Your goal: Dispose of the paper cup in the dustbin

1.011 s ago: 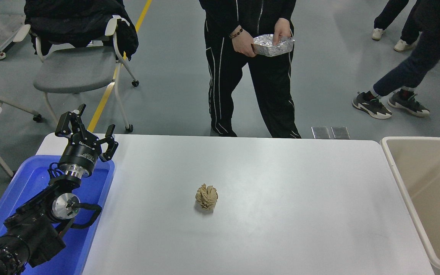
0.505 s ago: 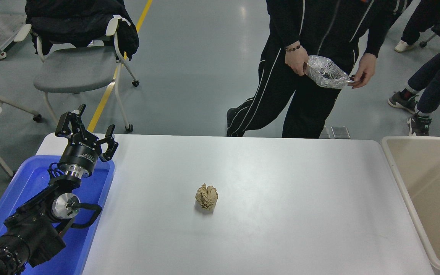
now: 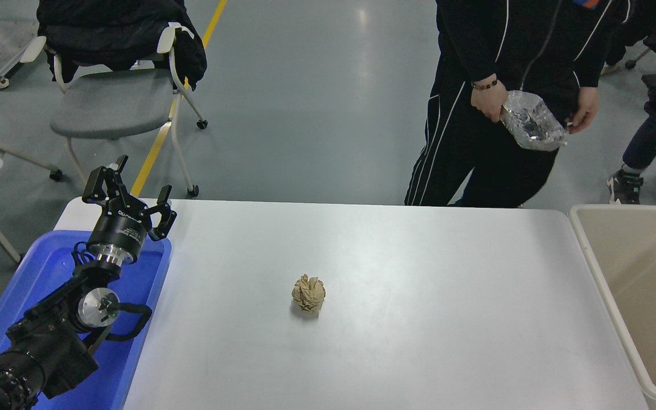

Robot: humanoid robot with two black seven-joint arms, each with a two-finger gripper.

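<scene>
Grey workshop floor lies behind the white table (image 3: 419, 319), where we see no paper cup. Our large beige plastic dustbin (image 3: 590, 256) at the right edge is now clear: the right arm seen over it a second ago has risen off it, so we judge the drop done. A crumpled tan paper ball (image 3: 308, 294) sits mid-table. Our left gripper (image 3: 130, 196) stays parked over the shallow blue plastic tray (image 3: 49, 267) at the left edge, fingers spread, empty.

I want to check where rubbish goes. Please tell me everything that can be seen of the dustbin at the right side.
The dustbin is a large rectangular bin of beige plastic, as it looks, with a thick rounded rim. It stands upright and open at the right end of the white table, cut off by the picture's right and bottom edges. The inside that shows looks bare and smooth. No gripper or hand touches it.
</scene>
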